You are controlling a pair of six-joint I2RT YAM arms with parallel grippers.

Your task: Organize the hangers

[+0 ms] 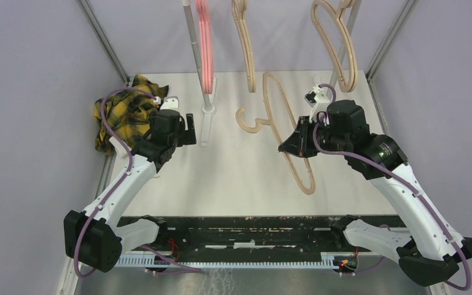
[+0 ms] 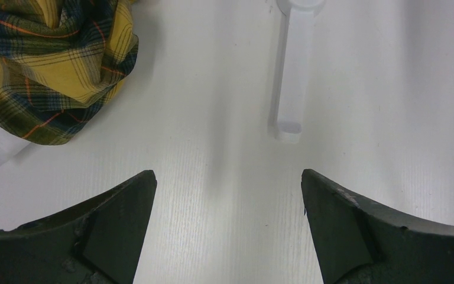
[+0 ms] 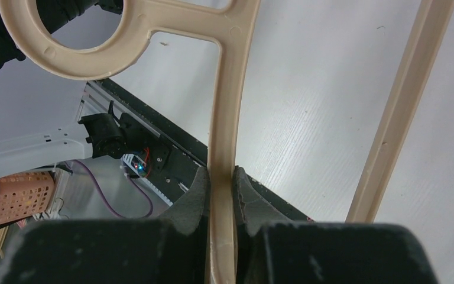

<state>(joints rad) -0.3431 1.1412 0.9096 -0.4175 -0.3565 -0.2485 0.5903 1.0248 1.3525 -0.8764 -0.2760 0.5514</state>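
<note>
Your right gripper (image 3: 221,177) is clamping a beige hanger (image 3: 227,106) by one bar, which is running straight out from between the jaws toward its hook (image 3: 88,66). Its other bar (image 3: 399,106) is passing just right of them. Your left gripper (image 2: 227,177) is hovering with jaws wide apart over the table (image 2: 213,130), the cloth (image 2: 47,65) lying ahead-left of them and the rack foot (image 2: 292,77) ahead-right. The pink hangers (image 1: 204,43) and other beige hangers (image 1: 244,43) are hanging well beyond both sets of jaws.

White arms (image 1: 118,185), black joints (image 1: 167,128), purple cables (image 1: 103,112)
</note>
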